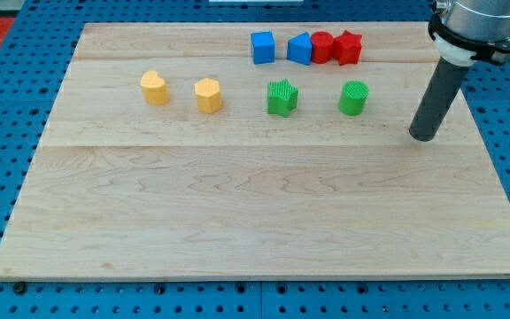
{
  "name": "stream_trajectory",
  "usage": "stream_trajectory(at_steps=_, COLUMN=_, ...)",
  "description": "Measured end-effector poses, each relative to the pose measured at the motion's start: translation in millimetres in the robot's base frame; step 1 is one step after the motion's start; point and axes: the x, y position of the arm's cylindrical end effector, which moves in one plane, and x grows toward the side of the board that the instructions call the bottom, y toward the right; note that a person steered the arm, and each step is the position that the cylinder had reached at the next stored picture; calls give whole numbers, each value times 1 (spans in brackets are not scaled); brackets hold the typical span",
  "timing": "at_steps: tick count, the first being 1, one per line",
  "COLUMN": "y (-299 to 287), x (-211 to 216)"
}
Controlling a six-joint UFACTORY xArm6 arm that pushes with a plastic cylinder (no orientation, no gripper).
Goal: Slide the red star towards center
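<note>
The red star (350,48) sits near the view's top, at the right end of a tight row, touching a red cylinder (323,47). To their left are a blue block (300,49) and a blue cube (262,47). My tip (423,136) rests on the board at the view's right, below and to the right of the red star and well apart from it. The nearest block to my tip is the green cylinder (353,98), to its left.
A green star (282,97) stands left of the green cylinder. Two yellow blocks (208,95) (154,88) stand further left. The wooden board (255,221) lies on a blue perforated table; its right edge is close to my tip.
</note>
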Motion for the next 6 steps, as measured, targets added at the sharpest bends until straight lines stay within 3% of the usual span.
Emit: stream_trajectory(at_steps=6, y=-24, x=-22)
